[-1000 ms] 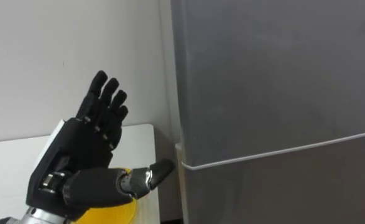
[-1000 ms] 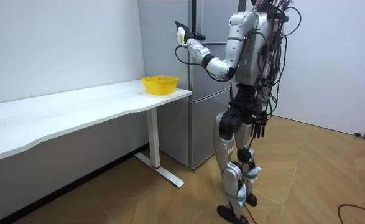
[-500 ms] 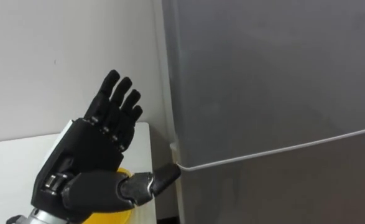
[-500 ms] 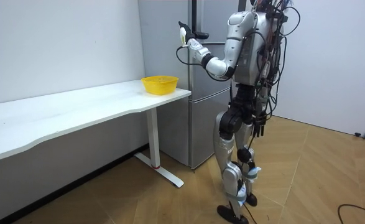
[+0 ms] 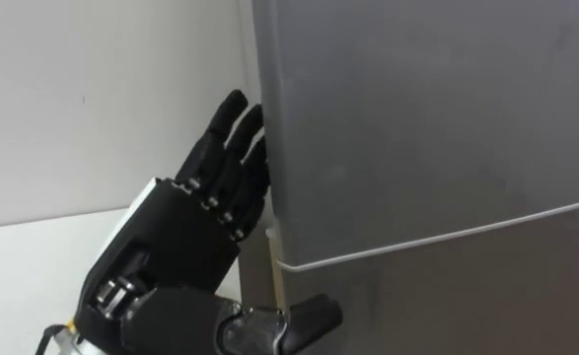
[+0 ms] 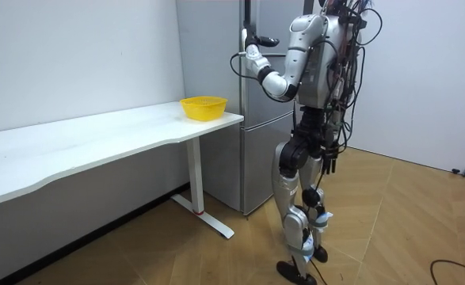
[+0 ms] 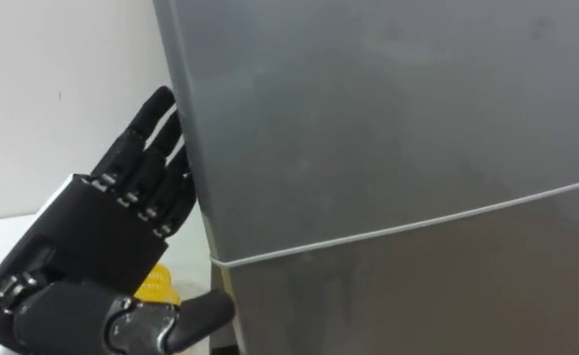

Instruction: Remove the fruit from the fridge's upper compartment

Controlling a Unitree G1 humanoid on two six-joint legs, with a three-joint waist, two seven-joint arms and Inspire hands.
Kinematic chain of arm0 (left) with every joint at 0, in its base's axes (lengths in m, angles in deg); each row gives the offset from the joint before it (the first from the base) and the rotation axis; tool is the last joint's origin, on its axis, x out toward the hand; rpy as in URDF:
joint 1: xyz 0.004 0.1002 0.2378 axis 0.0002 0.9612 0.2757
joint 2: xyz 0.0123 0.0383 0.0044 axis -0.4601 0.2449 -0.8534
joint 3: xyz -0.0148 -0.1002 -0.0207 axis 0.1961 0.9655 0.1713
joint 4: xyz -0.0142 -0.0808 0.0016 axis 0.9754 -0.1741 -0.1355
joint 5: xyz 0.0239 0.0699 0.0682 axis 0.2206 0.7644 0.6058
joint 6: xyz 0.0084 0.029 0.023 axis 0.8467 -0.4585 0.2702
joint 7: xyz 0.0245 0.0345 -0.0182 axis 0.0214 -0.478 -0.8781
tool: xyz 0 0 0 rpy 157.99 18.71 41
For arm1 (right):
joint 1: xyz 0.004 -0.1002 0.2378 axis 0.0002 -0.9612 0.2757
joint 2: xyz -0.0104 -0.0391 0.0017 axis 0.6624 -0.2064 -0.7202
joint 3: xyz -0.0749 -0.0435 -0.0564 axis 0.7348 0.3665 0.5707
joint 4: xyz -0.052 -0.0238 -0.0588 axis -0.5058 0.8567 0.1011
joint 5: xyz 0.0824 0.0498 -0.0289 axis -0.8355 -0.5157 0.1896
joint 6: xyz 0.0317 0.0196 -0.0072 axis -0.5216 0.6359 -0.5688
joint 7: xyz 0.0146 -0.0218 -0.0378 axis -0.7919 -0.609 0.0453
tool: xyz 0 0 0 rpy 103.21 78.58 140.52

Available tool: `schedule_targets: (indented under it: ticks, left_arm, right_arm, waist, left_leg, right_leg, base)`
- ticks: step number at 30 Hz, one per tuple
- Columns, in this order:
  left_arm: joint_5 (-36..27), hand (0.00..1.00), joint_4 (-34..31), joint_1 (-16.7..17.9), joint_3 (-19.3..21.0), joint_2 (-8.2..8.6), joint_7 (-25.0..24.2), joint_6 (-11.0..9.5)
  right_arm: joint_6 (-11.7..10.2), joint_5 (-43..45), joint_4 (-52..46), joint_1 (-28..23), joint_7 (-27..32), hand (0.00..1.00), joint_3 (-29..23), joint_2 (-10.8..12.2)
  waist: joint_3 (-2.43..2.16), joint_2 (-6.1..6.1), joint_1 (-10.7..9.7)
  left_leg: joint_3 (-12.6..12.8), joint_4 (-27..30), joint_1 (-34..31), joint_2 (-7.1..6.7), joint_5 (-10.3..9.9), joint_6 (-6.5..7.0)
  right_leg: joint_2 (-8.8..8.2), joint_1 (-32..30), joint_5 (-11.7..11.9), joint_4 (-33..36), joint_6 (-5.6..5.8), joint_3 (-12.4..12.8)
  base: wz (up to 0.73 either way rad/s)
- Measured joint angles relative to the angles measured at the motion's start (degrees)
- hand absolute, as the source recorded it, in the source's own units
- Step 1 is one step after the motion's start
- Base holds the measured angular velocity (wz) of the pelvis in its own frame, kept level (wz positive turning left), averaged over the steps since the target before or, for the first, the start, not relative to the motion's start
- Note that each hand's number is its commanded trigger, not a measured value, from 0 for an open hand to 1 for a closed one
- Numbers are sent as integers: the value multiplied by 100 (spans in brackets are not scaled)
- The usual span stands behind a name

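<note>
Beside the upper fridge door [image 5: 417, 128], the left robot hand [image 5: 185, 247] is wide open, fingertips [image 5: 238, 106] at its edge.

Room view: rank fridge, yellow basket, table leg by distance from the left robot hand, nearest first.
1. Fridge: right at the left robot hand.
2. Yellow basket: below, on the table's end.
3. Table leg: lowest, under the basket.
</note>
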Motion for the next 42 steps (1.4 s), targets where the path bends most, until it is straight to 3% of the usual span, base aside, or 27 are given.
schedule_targets:
  ticks: [10,13,14,15,16,23,24,25,26,35,42]
  left_arm:
    - [11,0,0,-1,-31,-201,-158,-7]
    - [4,0,1,-1,-51,-210,-174,-21]
    - [6,61,1,0,-67,-210,-174,-33]
    - [5,96,1,0,-71,-210,-174,-39]
    - [6,100,1,0,-82,-211,-175,-52]
    - [11,100,33,7,73,-209,-12,-131]
    - [10,75,33,7,80,-206,5,-146]
    - [8,4,32,6,80,-201,13,-189]
    - [6,0,32,5,53,-201,-1,-241]
    - [-38,0,15,5,-427,-220,-428,-226]
    - [-41,0,15,5,-480,-222,-612,-146]
  right_arm:
    - [-74,-20,193,133,62,0,43,-35]
    - [-133,-32,190,131,62,0,190,-63]
    - [-141,-31,190,126,61,0,227,-66]
    - [-152,-32,190,122,61,0,227,-66]
    - [-186,-29,186,111,61,0,228,-71]
    - [-228,-10,183,90,62,0,262,-75]
    - [-228,-6,183,92,62,0,262,-75]
    - [-231,-5,182,98,64,0,262,-76]
    - [-232,-5,182,103,67,0,262,-77]
    - [-237,-5,169,106,115,0,262,-81]
    - [-230,-8,163,83,50,0,266,-105]
  waist:
    - [45,-13,-8]
    - [39,-1,-4]
    - [37,3,-2]
    - [37,3,0]
    - [26,19,3]
    - [31,5,31]
    - [30,3,31]
    - [28,0,29]
    - [27,-1,24]
    - [33,-5,-7]
    - [23,10,-41]
  left_leg:
    - [1,5,23,5,0,0]
    - [26,10,24,10,0,0]
    - [28,11,26,10,0,0]
    - [30,11,27,10,0,0]
    - [38,11,26,10,0,0]
    - [78,9,18,5,0,-1]
    - [78,8,20,5,0,-1]
    - [78,8,22,4,0,-1]
    - [78,8,27,4,0,-1]
    - [94,-5,82,9,-1,-1]
    - [144,4,81,15,0,-1]
  right_leg:
    - [-10,69,0,-41,0,-49]
    - [-9,62,13,-89,5,-15]
    - [-8,60,13,-90,5,-15]
    - [-7,59,13,-90,5,-14]
    - [-4,60,13,-90,6,-14]
    - [-1,69,15,-90,9,-29]
    - [-2,71,16,-90,10,-29]
    - [-2,74,18,-90,12,-27]
    - [-3,78,19,-89,13,-22]
    - [-7,109,21,-88,12,9]
    - [-6,66,23,-91,2,15]
  base:
    - [3]
    - [0]
    - [0]
    - [0]
    - [0]
    - [0]
    - [0]
    - [0]
    - [0]
    - [-2]
    - [0]
